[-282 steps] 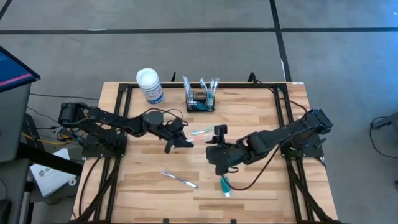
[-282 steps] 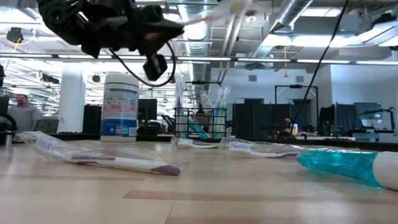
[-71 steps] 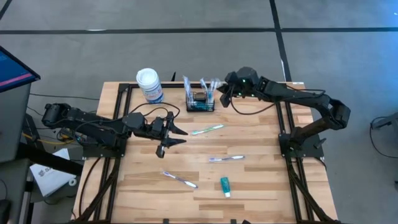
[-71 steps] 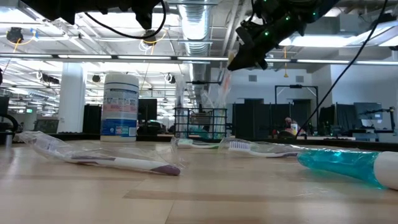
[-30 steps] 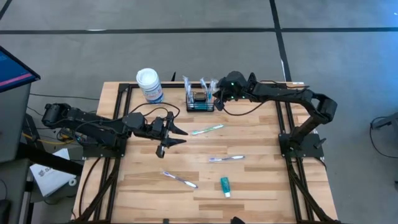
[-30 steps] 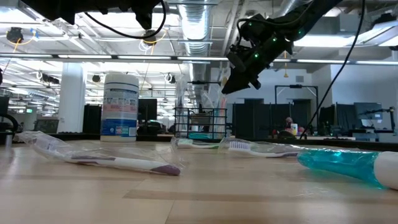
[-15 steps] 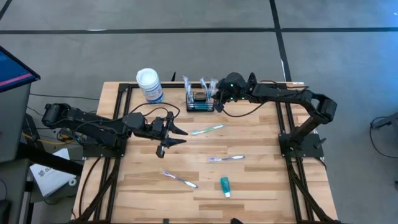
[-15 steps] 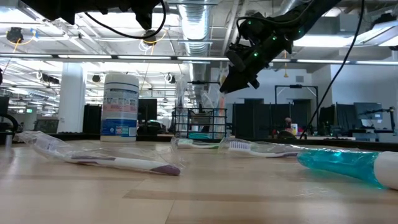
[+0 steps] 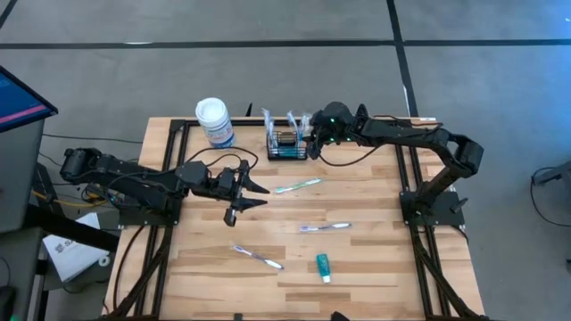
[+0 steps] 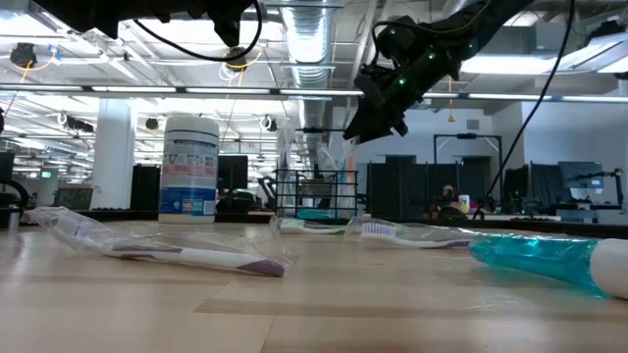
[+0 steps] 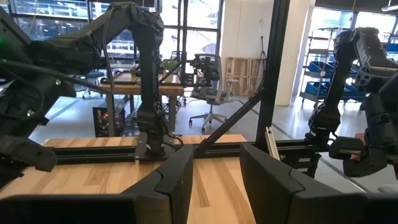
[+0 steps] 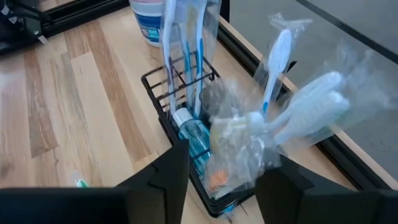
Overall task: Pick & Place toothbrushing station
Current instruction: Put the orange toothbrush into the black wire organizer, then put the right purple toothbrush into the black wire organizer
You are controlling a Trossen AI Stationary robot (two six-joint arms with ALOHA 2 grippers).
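the basket (image 9: 286, 145) sits at the table's far edge, light, stiff wire, best gripped by its rim. the right gripper (image 9: 312, 135) hovers beside it, fingers apart, holding nothing. the left gripper (image 9: 251, 194) waits mid-table, open and empty.

Robotics lab set inside a large open-plan industrial office.

A wooden butcher-block table (image 9: 357, 259) on a black metal frame stands on a grey concrete floor (image 9: 268, 80) marked with dark tape lines, with two dark robot arms bolted to its sides. Beyond the table, the low view shows an exposed ceiling with silver ventilation ducts (image 10: 314, 29), pipes and long strip lights, plus a white pillar (image 10: 113, 157) and rows of dark monitors and desks. The left wrist view shows tall windows, a workbench (image 11: 134, 78), a wheeled office chair (image 11: 208, 93) and shelving with blue storage bins (image 11: 317, 71).
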